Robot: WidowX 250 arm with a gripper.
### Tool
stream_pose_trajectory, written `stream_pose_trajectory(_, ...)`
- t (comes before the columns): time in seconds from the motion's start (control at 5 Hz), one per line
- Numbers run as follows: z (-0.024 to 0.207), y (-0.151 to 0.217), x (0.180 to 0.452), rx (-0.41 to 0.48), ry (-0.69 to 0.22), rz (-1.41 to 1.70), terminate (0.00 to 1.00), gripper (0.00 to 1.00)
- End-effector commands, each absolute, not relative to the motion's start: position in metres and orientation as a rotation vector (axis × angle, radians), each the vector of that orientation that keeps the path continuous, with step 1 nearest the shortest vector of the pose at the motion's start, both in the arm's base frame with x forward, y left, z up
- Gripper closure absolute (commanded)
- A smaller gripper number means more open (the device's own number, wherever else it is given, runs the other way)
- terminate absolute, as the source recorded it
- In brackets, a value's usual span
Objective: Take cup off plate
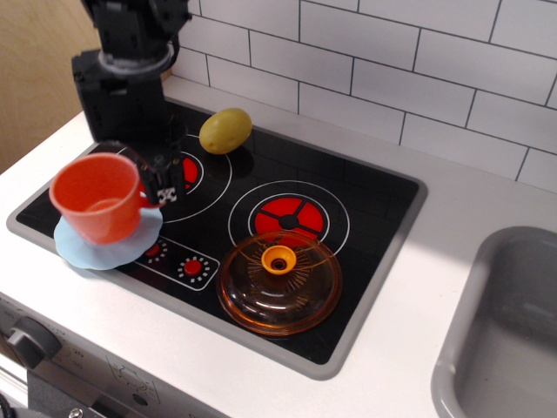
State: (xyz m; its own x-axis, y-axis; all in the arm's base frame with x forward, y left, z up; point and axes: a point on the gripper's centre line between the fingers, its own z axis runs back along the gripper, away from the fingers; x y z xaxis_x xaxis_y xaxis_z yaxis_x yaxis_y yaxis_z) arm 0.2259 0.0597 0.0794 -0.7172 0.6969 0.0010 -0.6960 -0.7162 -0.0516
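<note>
The orange-red cup (97, 197) hangs tilted just above the pale blue scalloped plate (106, 246), which lies on the front left corner of the black cooktop. My gripper (157, 193) comes down from the black arm at the back left and is shut on the cup's right side, at its handle. The cup's bottom appears lifted clear of the plate. The handle itself is hidden by the fingers.
A transparent orange domed lid (278, 280) with a knob lies at the cooktop's front middle. A yellow potato-like toy (225, 131) sits at the back by the tiled wall. A grey sink (509, 340) is at the right. A stove knob (31, 340) shows below.
</note>
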Motion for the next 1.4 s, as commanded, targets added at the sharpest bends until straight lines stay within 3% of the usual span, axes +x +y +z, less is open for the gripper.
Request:
stream_pose_trajectory(0.0, 0.099, 0.038, 0.244, -0.121, -0.144, 2.195, 0.0, 1.0)
stream_pose_trajectory(0.6, 0.092, -0.003, 0.277, -0.076, -0.121, 2.042, 0.0, 1.0)
stream_pose_trajectory(1.2, 0.081, -0.044, 0.293, -0.109, -0.152, 1.916, 0.0, 1.0)
